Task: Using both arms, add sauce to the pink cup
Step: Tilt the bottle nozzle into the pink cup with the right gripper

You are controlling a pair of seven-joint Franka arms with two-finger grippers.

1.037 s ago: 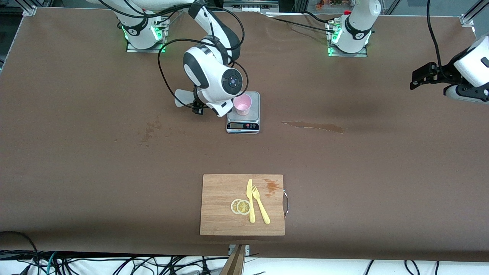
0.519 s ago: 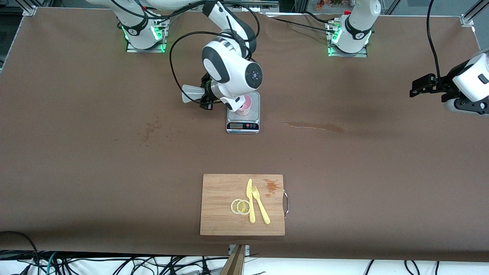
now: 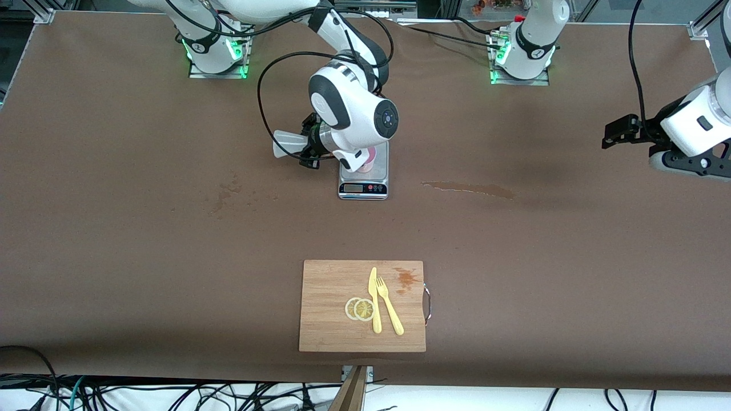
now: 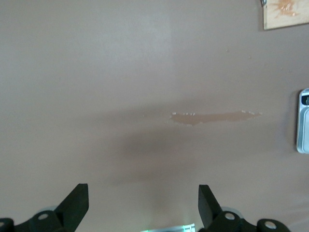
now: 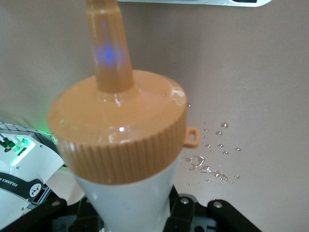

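Now: right gripper (image 3: 342, 153) over table beside scale (image 3: 364, 181), closed around squeeze bottle (image 5: 128, 193); orange nozzle cap (image 5: 116, 128) wet, contents of bottle not visible. Pink cup (image 3: 368, 161) upright on scale plate, mostly hidden by right wrist; inside of cup not visible. Droplets (image 5: 210, 162) on table beside bottle. Left gripper (image 4: 142, 205) over bare table at left arm's end, fingers spread wide, holding nothing. Brownish stain (image 3: 468, 189) between scale and left gripper.

Pink cup (image 3: 370, 158) mostly hidden under the right arm's wrist; nozzle tip cut off.
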